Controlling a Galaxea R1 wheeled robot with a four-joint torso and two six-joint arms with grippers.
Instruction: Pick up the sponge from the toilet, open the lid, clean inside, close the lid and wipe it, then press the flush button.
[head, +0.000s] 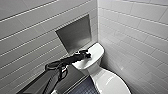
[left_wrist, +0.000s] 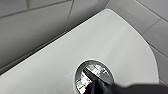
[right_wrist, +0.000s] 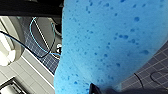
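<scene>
— Last step, then?
— Seems so — left gripper touching the toilet's flush button; closed. Right gripper clamps the sponge, near the toilet. Needs a firm press.

**Black arm, looped cables**

The left arm is matte black and jointed. It is slim toward the black left gripper and broader and dark grey at its base. Black cables loop out beside its middle joint. In the right wrist view, a black bar crosses one edge.
</scene>
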